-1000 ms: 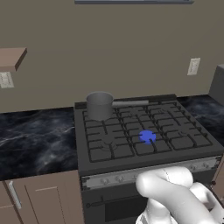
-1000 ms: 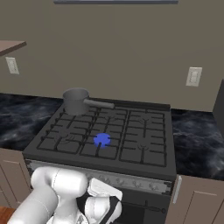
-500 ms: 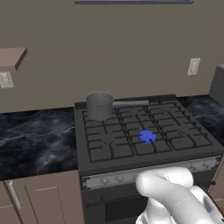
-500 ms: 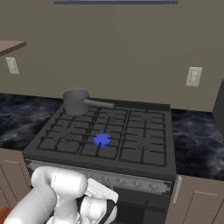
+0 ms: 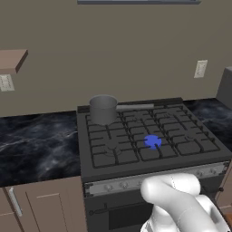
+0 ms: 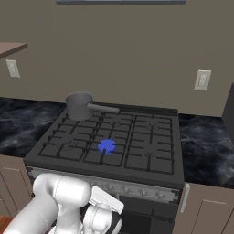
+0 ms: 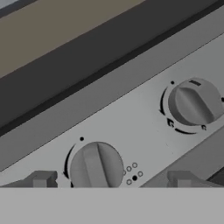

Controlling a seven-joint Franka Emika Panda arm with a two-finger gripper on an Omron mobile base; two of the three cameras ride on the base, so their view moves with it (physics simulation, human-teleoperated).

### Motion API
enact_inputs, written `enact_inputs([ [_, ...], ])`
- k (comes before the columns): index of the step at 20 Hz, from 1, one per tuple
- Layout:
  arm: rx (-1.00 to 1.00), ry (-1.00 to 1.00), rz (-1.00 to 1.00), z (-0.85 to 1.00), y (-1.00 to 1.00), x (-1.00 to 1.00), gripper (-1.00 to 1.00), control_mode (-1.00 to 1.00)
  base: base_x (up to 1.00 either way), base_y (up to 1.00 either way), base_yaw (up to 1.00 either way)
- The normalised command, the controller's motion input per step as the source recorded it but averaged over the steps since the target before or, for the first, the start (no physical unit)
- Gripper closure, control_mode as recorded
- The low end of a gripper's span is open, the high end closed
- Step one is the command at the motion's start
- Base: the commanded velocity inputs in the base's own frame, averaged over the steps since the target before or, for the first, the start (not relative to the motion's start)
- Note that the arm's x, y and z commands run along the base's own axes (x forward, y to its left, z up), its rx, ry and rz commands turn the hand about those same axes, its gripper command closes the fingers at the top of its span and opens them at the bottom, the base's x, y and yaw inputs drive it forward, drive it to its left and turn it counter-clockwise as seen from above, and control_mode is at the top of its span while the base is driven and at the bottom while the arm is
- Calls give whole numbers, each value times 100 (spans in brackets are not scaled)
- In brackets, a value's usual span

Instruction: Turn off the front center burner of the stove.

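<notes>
Claw [image 7: 109, 179] is wide open right at the stove [image 5: 149, 136] knob strip, one knob [image 7: 95, 167] sitting between its fingertips, front center burner [image 5: 152, 141] glowing blue above

A pot [image 5: 103, 108] sits on the stove's [image 5: 149, 136] back-left corner.

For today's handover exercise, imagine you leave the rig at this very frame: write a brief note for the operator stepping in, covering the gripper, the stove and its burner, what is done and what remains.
Gripper: open, holding nothing, close up to the silver knob strip, fingertips either side of the lower knob; a second knob sits to the side.
Stove: front center burner shows a blue flame, so it is lit.
Grey pot stands on the rear left grate, away from the flame.
Done: hand brought to the knobs.
Left: confirm which knob serves that burner, grip it, turn until the flame goes out.
</notes>
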Motion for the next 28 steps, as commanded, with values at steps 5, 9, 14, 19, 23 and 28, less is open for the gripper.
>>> enact_inputs([
  [5,0,-1,-3,10,5,12,-100,-100,0,0,0],
  [9,0,0,0,6,12,8,-100,-100,0,0,0],
  [14,0,-1,0,4,18,0,-100,-100,0,0,0],
  [19,0,-4,0,18,12,0,-100,-100,0,0,0],
  [23,0,-6,0,27,17,0,-100,-100,0,0,0],
  [28,0,-7,0,13,33,0,-100,-100,0,0,0],
])
